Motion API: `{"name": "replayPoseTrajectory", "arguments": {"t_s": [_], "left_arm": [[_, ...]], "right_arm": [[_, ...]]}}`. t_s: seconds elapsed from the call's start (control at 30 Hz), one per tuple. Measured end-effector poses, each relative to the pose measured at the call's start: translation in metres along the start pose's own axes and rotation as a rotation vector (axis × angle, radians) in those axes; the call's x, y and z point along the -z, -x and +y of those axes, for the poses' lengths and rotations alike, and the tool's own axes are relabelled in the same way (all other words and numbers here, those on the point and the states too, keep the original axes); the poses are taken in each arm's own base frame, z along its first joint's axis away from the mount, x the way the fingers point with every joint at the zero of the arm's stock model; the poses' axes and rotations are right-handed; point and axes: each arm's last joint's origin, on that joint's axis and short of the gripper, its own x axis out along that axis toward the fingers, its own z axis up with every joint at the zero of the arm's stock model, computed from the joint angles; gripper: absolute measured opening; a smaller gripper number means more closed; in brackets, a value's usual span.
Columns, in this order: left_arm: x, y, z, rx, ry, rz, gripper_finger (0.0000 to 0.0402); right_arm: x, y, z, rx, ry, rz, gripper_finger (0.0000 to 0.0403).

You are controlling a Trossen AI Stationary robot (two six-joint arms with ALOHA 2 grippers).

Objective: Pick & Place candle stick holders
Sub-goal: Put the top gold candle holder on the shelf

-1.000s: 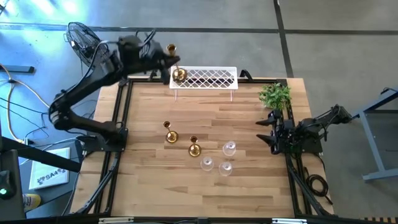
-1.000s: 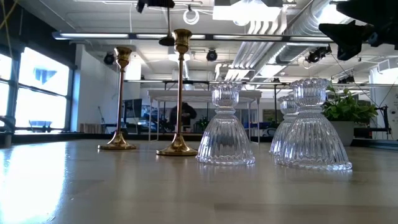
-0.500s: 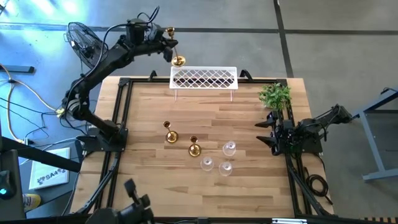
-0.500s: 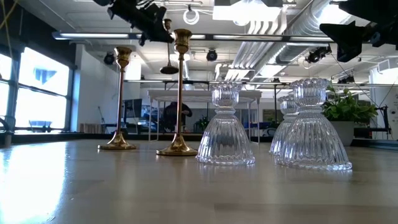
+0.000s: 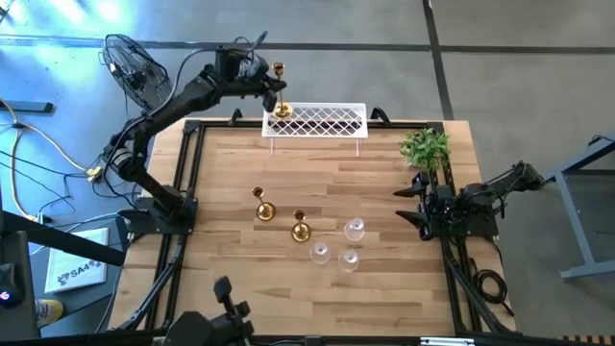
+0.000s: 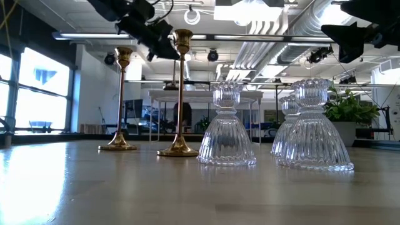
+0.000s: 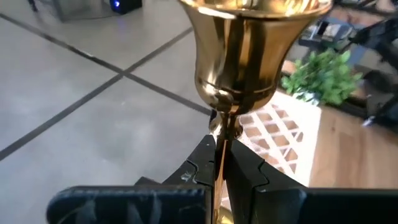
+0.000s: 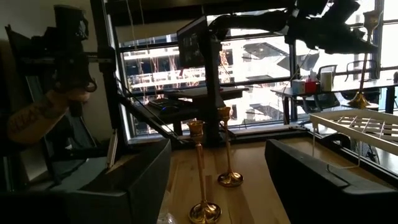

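Polished gold metal marks the candle stick holder [image 5: 280,91] that the left gripper [image 5: 267,85] has lifted above the left end of the white lattice rack [image 5: 317,121], at about eleven o'clock on the pale, grained wooden table [image 5: 384,192]. In the left wrist view its dark fingers [image 7: 249,174] are pinched tight on the thin stem, just under a flared, bell-shaped cup that mirrors the room. The held piece hangs clear of the rack, its round base towards the lattice. Two more gold holders [image 5: 263,206] [image 5: 300,227] stand upright near the middle of the table, each a flat round foot, a slim rod and a small cup. At about five o'clock from them, three clear glass holders [image 5: 355,229] [image 5: 319,253] [image 5: 348,259] cluster close together; from table level they show ribbed, bell-like skirts and short fluted necks [image 6: 227,128]. A small leafy green plant [image 5: 426,147] sits at two o'clock. The right gripper [image 5: 407,204] rests at the table's three o'clock edge, jaws parted wide and holding nothing.
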Motion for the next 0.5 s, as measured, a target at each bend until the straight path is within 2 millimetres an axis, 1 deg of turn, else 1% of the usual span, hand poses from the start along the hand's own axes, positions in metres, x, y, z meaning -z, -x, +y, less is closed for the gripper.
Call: {"name": "replayPoseTrajectory", "arguments": {"t_s": [0.07, 0.17, 0.3, 0.4, 0.5], "left_arm": [[0.008, -0.005, 0.001, 0.006, -0.013, -0.038, 0.0009], [0.011, -0.007, 0.001, 0.02, -0.022, -0.094, 0.0009], [0.017, -0.009, 0.002, 0.011, -0.044, -0.068, 0.0009], [0.018, -0.009, 0.002, 0.01, -0.046, -0.066, 0.0009], [0.021, -0.007, 0.008, -0.003, -0.029, -0.036, 0.0009]], "right_arm": [[0.0, 0.0, 0.0, 0.0, 0.0, 0.0, 0.0257], [0.0, 0.0, 0.0, 0.0, 0.0, 0.0, 0.0257], [0.0, 0.0, 0.0, 0.0, 0.0, 0.0, 0.0257], [0.0, 0.0, 0.0, 0.002, 0.001, 0.0, 0.0257], [0.0, 0.0, 0.0, 0.017, 0.005, 0.003, 0.0257]]}}
